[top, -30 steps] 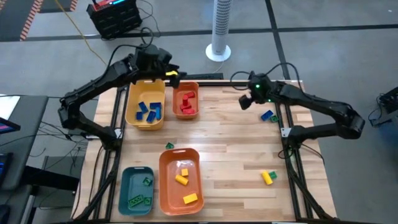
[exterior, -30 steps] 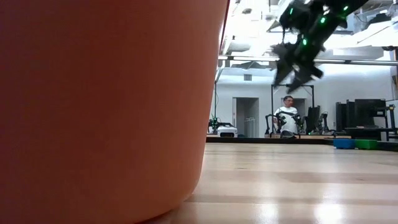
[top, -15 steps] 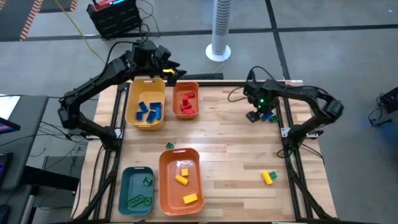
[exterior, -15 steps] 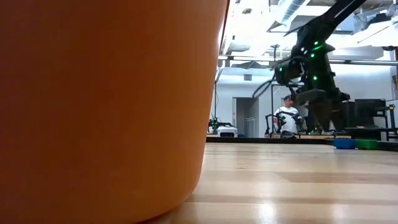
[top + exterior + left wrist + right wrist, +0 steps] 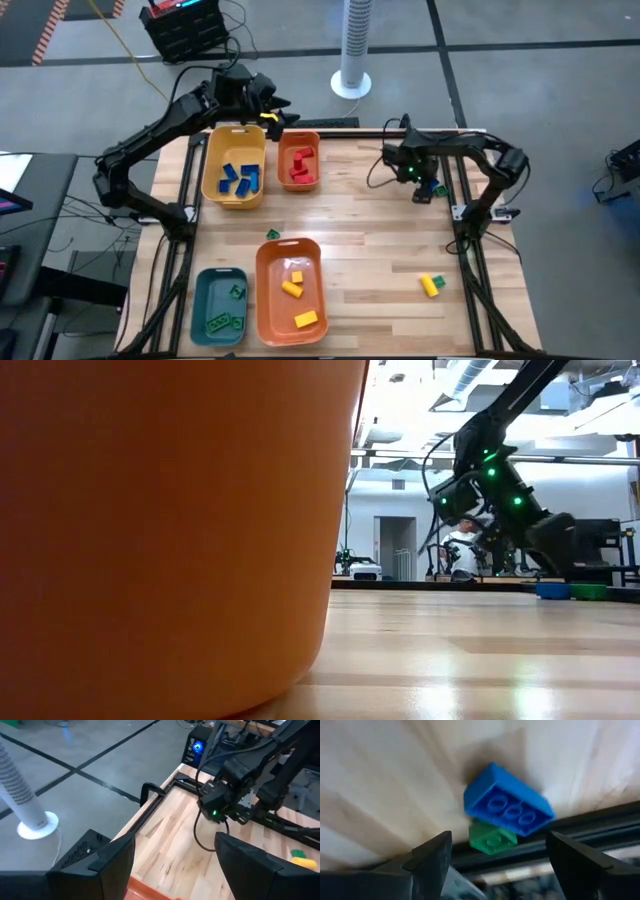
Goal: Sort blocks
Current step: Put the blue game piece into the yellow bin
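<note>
Blue block [image 5: 508, 801] touching green block [image 5: 492, 839] at table edge, framed by spread right gripper [image 5: 495, 862] just above. Left gripper [image 5: 172, 855] parted, empty, beyond bins.

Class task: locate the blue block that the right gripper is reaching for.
In the high view, the blue block lies at the table's far right edge, touching a green block, under the open right gripper.
</note>
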